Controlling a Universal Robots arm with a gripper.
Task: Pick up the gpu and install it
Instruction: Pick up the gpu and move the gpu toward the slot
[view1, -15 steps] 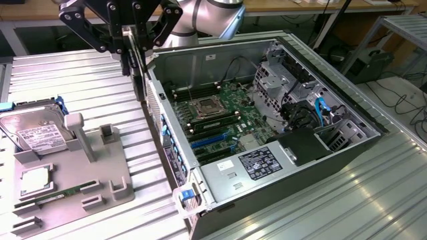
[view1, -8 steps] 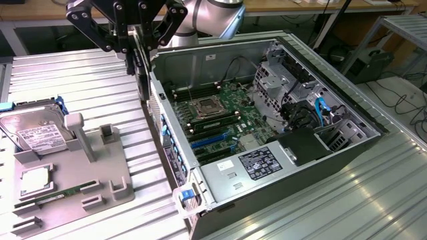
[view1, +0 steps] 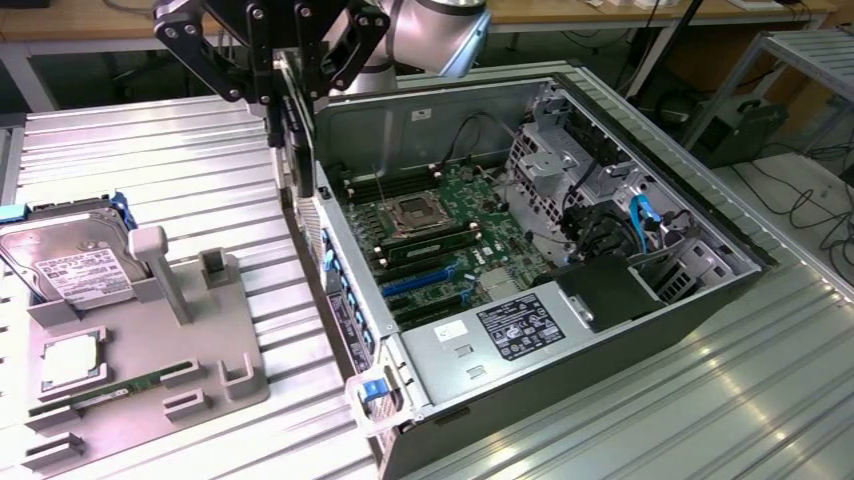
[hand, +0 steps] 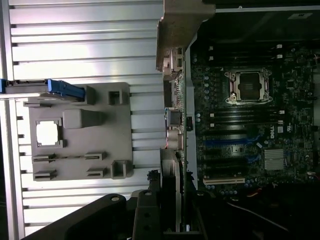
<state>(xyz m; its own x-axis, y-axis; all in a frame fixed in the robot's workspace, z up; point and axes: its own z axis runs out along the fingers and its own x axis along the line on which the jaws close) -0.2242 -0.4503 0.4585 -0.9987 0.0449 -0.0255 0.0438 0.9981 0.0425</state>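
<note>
The gpu (view1: 296, 140) hangs edge-on as a thin black card, with my gripper (view1: 287, 92) shut on its upper end. It is in the air above the rear wall of the open computer case (view1: 694, 300), at the edge nearest the fixture plate. In the wrist view the gpu (hand: 172, 170) runs away from my gripper (hand: 167, 220), and its grey metal bracket (hand: 180, 25) is at the far end. The card lies along the case's rear wall, beside the motherboard (hand: 250, 115). The blue and black expansion slots (view1: 427, 285) are bare.
A grey fixture plate (view1: 227, 340) lies on the ribbed metal table (view1: 160, 170) at the exterior view's left. It carries a hard drive (view1: 67, 262), a processor (view1: 74, 362) and a green memory stick (view1: 120, 392). Upright posts (view1: 147, 255) stand on the plate.
</note>
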